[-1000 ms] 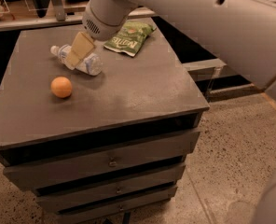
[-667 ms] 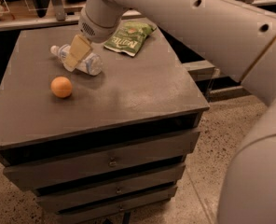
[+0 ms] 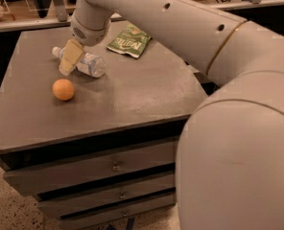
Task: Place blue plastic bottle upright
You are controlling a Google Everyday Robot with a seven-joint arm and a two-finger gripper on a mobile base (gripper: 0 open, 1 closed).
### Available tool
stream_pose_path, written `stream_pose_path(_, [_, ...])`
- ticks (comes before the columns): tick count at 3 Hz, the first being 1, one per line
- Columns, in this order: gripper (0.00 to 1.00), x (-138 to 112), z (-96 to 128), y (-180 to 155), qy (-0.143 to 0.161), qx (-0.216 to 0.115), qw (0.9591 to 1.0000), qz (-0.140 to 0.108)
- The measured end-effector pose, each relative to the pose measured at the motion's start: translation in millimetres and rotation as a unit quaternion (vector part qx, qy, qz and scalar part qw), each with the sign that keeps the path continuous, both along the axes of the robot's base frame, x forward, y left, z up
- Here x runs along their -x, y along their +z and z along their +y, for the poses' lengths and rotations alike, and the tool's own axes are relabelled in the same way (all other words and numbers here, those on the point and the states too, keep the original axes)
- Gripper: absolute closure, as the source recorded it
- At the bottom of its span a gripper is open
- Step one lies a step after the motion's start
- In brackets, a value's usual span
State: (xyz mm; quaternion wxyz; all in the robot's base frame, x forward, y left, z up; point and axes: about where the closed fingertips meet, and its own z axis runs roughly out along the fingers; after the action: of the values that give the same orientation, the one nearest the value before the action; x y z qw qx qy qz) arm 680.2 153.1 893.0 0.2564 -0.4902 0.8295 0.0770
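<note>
The blue plastic bottle [image 3: 88, 63] lies on its side on the grey cabinet top [image 3: 132, 90], its white cap pointing left toward the back-left corner. My gripper [image 3: 70, 59] hangs tilted over the bottle's neck end, its tan finger [image 3: 71, 56] crossing in front of the bottle. The big white arm sweeps in from the right and covers much of the view.
An orange [image 3: 63, 89] rests on the cabinet top just in front and left of the bottle. A green snack bag [image 3: 129, 40] lies behind and to the right. Drawers run down the cabinet front. A rail with clutter stands behind.
My arm has swung closer across the right of the view. The gripper has moved left toward the bottle's neck end, and the bottle, orange and bag have kept their places.
</note>
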Motion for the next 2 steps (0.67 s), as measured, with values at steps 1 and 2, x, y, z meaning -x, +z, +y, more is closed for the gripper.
stream_pose_path(1, [0.0,-15.7,15.1,-6.9,0.004,0.004,1.0,0.006])
stream_pose_path(2, [0.0,-26.8,27.4,-11.1,0.008,0.007,0.9999,0.008])
